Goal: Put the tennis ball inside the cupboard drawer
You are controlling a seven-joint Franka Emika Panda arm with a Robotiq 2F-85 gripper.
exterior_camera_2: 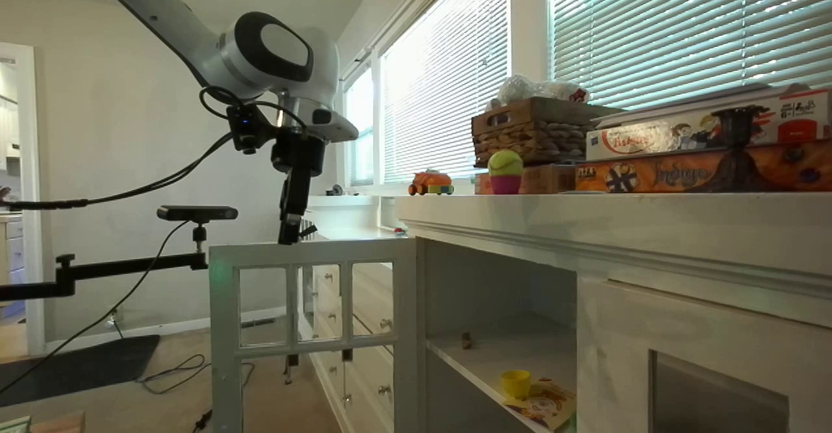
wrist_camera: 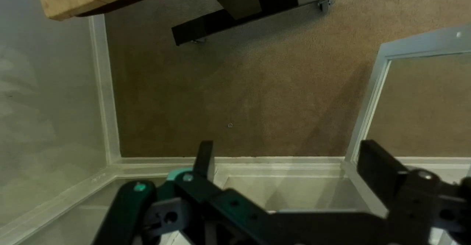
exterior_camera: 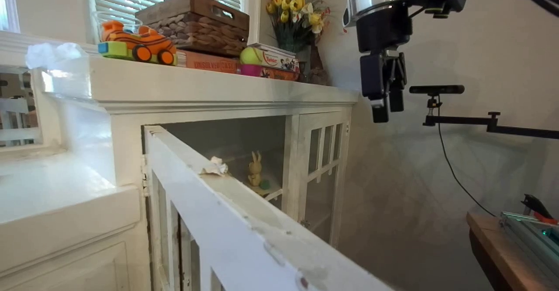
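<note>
The yellow-green tennis ball (exterior_camera: 251, 56) rests in a small pink cup (exterior_camera: 251, 70) on top of the cream cabinet. In an exterior view the same ball (exterior_camera_2: 505, 162) shows near the front edge of that top. The cupboard lies under the top with its paned door (exterior_camera_2: 404, 296) swung wide. My gripper (exterior_camera: 388, 109) hangs pointing down in front of the cabinet, well apart from the ball. In the wrist view the gripper (wrist_camera: 287, 149) is open, with nothing between its fingers; the ball is out of that view.
Beside the ball stand a wicker basket (exterior_camera: 209, 31), game boxes (exterior_camera_2: 702, 166), an orange toy truck (exterior_camera: 137, 44) and a flower vase (exterior_camera: 292, 37). A yellow cup (exterior_camera_2: 515, 384) and a rabbit figure (exterior_camera: 255, 168) are on the inner shelf. The open door juts out below the gripper.
</note>
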